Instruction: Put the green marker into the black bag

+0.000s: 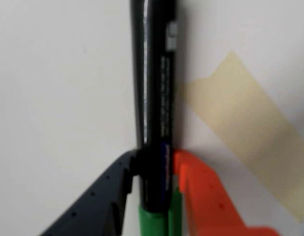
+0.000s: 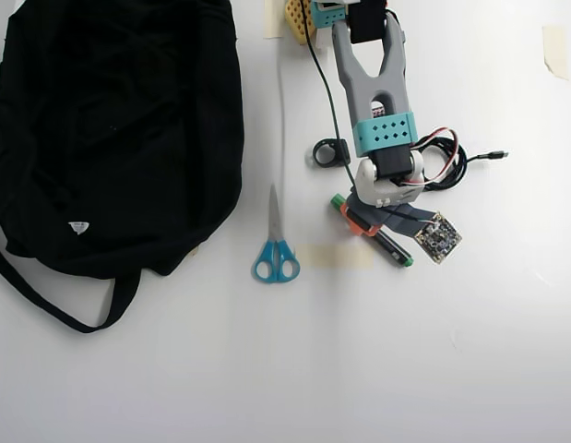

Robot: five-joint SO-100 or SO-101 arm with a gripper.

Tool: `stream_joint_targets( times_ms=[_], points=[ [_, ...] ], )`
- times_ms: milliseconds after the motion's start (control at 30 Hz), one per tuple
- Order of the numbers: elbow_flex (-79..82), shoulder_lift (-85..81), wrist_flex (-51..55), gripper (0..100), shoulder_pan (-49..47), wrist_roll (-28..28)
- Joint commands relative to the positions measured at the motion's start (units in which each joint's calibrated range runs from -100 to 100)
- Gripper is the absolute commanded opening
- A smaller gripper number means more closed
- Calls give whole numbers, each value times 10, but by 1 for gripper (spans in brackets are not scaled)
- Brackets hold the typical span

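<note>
The green marker (image 1: 156,98) has a black barrel with white print, and its green cap shows at the bottom of the wrist view. It sits between my dark finger (image 1: 117,182) and my orange finger (image 1: 201,187), and both press its sides. My gripper (image 1: 154,160) is shut on it. In the overhead view the marker (image 2: 394,249) lies slanted at table level under my gripper (image 2: 362,220), right of centre. The black bag (image 2: 119,120) lies floppy at the left with its strap and white tag, well apart from the gripper.
Blue-handled scissors (image 2: 276,249) lie between the bag and the marker. A strip of beige tape (image 2: 333,256) is stuck to the white table beside the marker, and it also shows in the wrist view (image 1: 250,123). A coiled black cable (image 2: 442,166) and a small black ring (image 2: 329,152) lie by the arm.
</note>
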Motion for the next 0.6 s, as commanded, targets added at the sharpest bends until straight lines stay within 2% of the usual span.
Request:
stream_joint_targets(
  times_ms=[0,567],
  points=[
    [-27,-5,-10,2,-4,-2],
    [-28,-17,-3,2,-4,-10]
  ],
)
